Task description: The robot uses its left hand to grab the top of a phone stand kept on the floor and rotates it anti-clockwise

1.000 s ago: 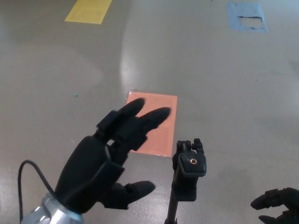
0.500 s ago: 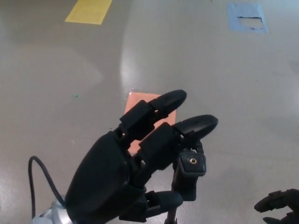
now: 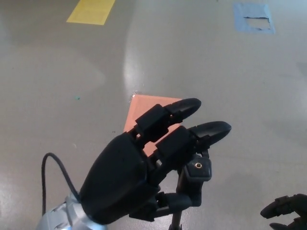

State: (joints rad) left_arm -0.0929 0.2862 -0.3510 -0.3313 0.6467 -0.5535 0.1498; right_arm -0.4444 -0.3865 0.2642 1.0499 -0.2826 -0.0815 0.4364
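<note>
Left hand [image 3: 139,179] over phone stand [image 3: 194,179] top, fingers spread above it, thumb touching, grip unclear.

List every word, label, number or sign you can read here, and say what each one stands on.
None can be read.
Phone stand: only a small orange ring on its top, no letters.
Orange patch, yellow patch and blue patch on the floor: plain colour, no writing visible.
Left hand and right hand: plain black, no markings.
</note>
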